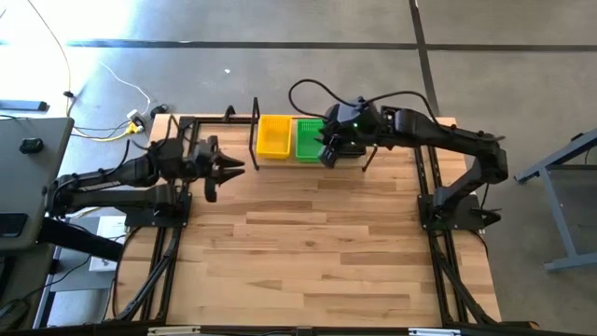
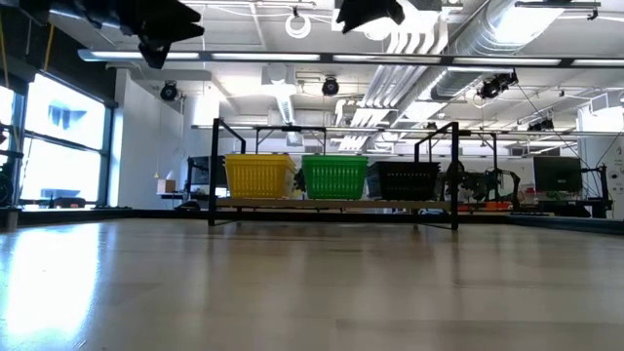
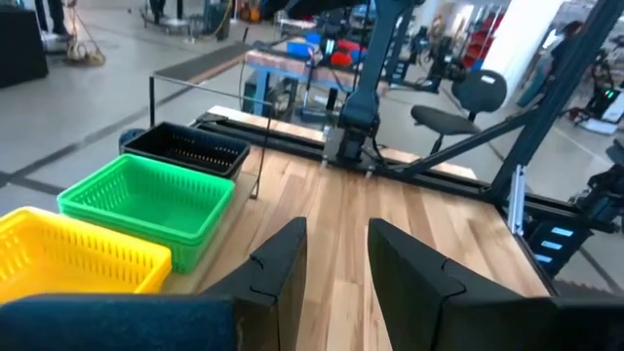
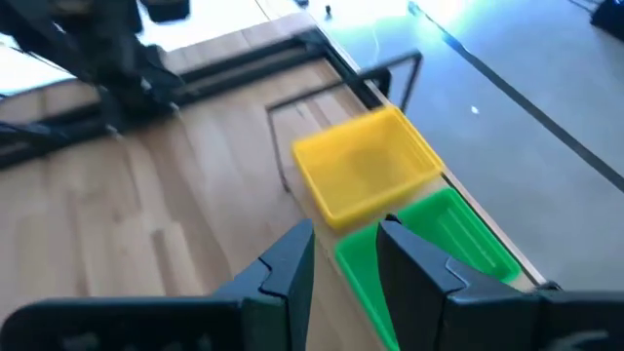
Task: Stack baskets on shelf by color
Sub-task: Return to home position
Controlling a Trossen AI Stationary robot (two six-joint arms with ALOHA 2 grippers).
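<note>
The shelf (image 2: 331, 205) stands along the table's far edge. On its board sit yellow (image 1: 273, 136), green (image 1: 309, 138) and black (image 2: 408, 179) baskets in a row, resting on their bottoms. How many are nested in each colour I cannot tell. In the left wrist view the same row shows as yellow (image 3: 68, 255), green (image 3: 146, 200) and black (image 3: 190, 148). My right gripper (image 4: 346, 232) hovers open above the green basket (image 4: 429, 255), beside the yellow one (image 4: 366, 175); from above it (image 1: 326, 155) hides the black basket. My left gripper (image 3: 336, 234) is open, raised over the table's left part (image 1: 231, 168).
Black metal upright frames (image 2: 216, 171) stand at both ends of the shelf. The wooden tabletop (image 1: 308, 252) stretches bare from the shelf to the near edge. Both arms hang high above the table in the low view. A side table (image 1: 28, 168) sits off the left edge.
</note>
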